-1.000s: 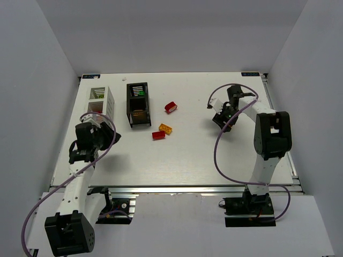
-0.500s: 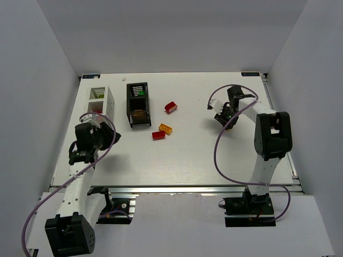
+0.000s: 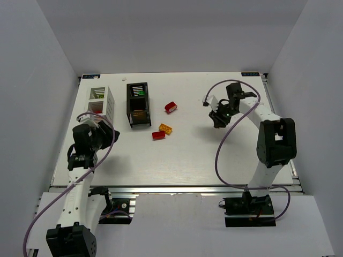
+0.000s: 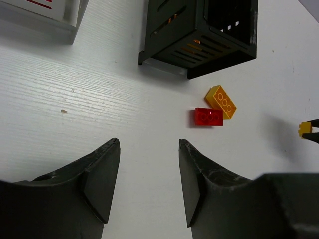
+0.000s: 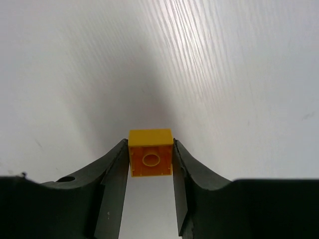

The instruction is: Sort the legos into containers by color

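My right gripper (image 5: 150, 149) is shut on a small orange-yellow brick (image 5: 150, 158), held just above the table with its hollow underside facing the camera. In the top view this gripper (image 3: 218, 119) hangs right of centre. A red brick (image 3: 158, 135) and an orange-yellow brick (image 3: 165, 128) lie touching near the middle, and another red brick (image 3: 171, 107) lies farther back. The black container (image 3: 138, 104) holds a green piece at the back and orange-yellow ones in front. The white container (image 3: 101, 100) stands to its left. My left gripper (image 4: 149, 149) is open and empty, short of the red brick (image 4: 209, 116).
The left arm (image 3: 86, 144) sits just in front of the white container (image 4: 45, 15). A purple cable (image 3: 220, 144) loops from the right arm over the table. Grey walls close in the table on three sides.
The right gripper has shut on the orange-yellow brick and shifted a little left and toward the back. The left arm has barely moved.
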Controlling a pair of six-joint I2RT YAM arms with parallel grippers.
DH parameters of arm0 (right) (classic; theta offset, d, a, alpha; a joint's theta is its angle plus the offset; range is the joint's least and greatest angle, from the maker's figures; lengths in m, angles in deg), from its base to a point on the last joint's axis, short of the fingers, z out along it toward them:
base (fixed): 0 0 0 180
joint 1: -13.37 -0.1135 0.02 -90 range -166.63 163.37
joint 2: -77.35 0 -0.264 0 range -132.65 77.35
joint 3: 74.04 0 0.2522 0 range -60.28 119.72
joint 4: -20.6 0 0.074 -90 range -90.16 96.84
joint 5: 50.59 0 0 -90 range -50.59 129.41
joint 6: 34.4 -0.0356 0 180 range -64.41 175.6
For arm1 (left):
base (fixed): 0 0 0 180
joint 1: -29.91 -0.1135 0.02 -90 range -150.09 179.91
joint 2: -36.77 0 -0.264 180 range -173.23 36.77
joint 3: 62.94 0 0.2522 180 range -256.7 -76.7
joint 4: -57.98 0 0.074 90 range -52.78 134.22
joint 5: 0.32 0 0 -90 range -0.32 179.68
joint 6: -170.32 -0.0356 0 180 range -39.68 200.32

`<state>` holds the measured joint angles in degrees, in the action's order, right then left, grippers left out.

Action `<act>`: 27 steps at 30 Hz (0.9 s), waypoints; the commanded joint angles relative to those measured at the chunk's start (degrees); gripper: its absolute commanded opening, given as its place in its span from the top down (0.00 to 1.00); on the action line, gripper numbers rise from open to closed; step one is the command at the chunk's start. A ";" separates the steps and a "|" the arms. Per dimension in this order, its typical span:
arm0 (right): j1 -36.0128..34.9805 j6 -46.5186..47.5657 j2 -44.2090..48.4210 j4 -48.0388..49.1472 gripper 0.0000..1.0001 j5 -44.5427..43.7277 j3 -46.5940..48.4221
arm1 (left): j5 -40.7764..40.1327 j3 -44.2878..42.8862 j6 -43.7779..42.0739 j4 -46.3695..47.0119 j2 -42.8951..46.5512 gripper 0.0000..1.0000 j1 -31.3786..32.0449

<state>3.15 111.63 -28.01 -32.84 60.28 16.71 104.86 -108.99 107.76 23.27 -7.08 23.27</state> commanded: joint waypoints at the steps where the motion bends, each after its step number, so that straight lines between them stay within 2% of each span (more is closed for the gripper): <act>1: -5.14 1.80 6.20 -1.98 1.00 13.93 3.69 | -1.03 0.21 -0.46 0.56 1.75 0.40 0.13; 5: -11.46 1.19 9.91 1.70 1.00 19.65 4.22 | -1.64 0.30 -0.46 0.47 3.42 0.40 0.13; 9: -17.81 -4.69 10.27 7.94 1.00 21.67 7.81 | -2.08 0.48 -0.37 0.65 4.57 0.39 0.13; 13: -23.08 -15.03 8.08 14.35 1.00 22.82 12.21 | -2.00 0.39 -0.55 0.65 4.83 0.38 0.13; 16: -25.45 -23.64 6.41 21.28 1.00 20.98 14.15 | -2.08 0.30 -0.63 0.56 5.27 0.38 0.13; 20: -27.30 -30.08 4.64 28.58 1.00 18.43 14.68 | -2.87 0.48 -0.63 0.65 5.36 0.38 0.13; 27: -29.77 -35.37 1.65 41.14 1.00 11.50 13.80 | -2.35 0.48 -0.63 0.82 3.95 0.37 0.13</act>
<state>-25.57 81.24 -25.70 -2.55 75.97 29.52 102.57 -108.99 107.74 23.27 -3.08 23.27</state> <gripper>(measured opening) 0.420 0.626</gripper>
